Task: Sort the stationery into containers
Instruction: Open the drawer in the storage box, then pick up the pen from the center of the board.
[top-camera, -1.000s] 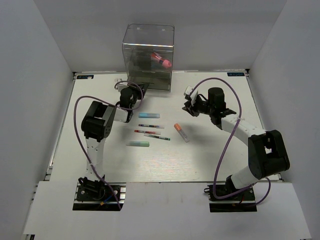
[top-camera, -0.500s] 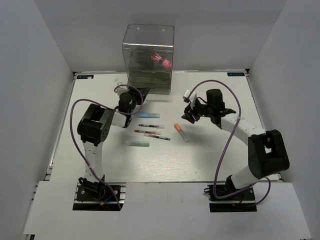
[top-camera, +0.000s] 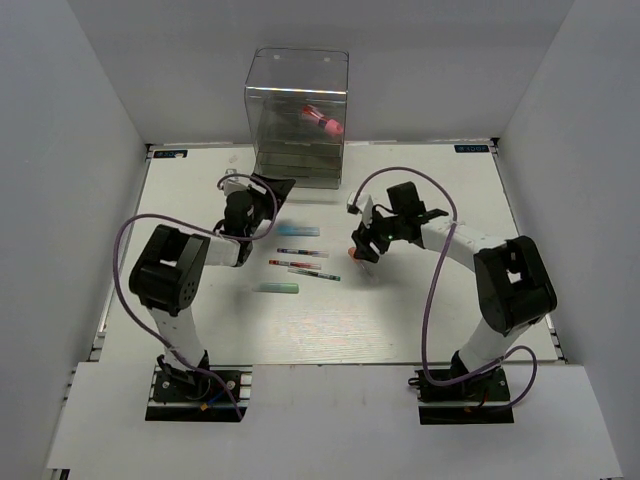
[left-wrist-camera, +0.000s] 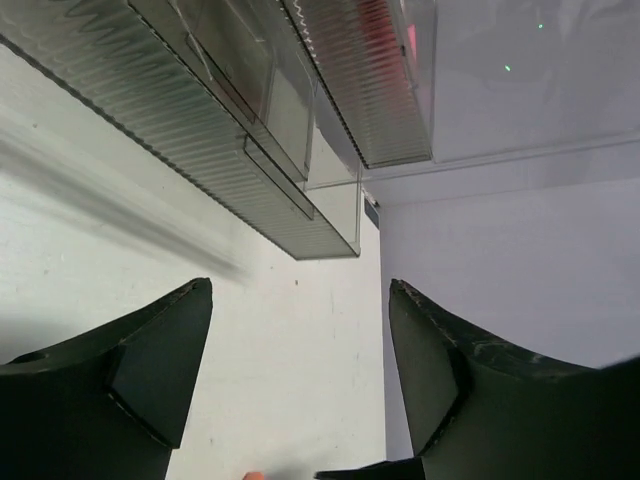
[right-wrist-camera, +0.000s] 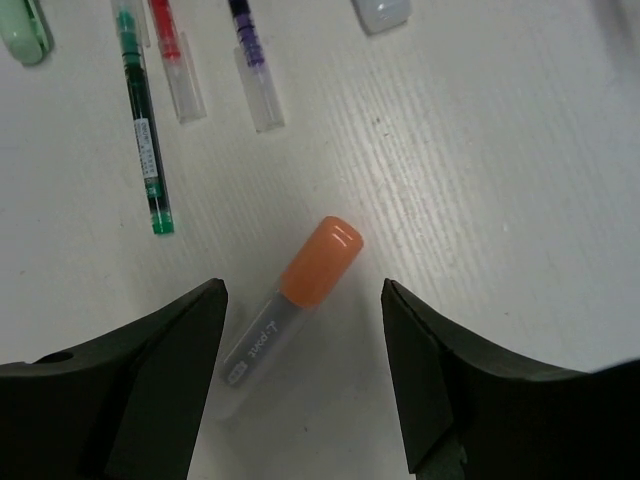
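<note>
The containers are one tall clear box (top-camera: 297, 115) with stacked drawers (left-wrist-camera: 250, 130) at the back of the table. A pink tube (top-camera: 325, 122) lies in an upper level. My left gripper (top-camera: 262, 190) is open and empty just in front of the box's base, and the left wrist view shows nothing between its fingers (left-wrist-camera: 170, 370). My right gripper (right-wrist-camera: 300, 290) is open, its jaws on either side of the short orange marker (right-wrist-camera: 320, 260) without touching it. Three thin pens (top-camera: 303, 262) lie side by side mid-table. One pale blue bar (top-camera: 298, 231) and one pale green bar (top-camera: 276, 287) lie near them.
The white table (top-camera: 400, 320) is walled at the back and both sides. In the right wrist view the green pen (right-wrist-camera: 145, 130), red pen (right-wrist-camera: 170, 50) and purple pen (right-wrist-camera: 250, 60) lie just beyond the marker.
My left gripper has opened and shifted slightly left in front of the box. My right gripper has moved left over the orange marker and opened wider.
</note>
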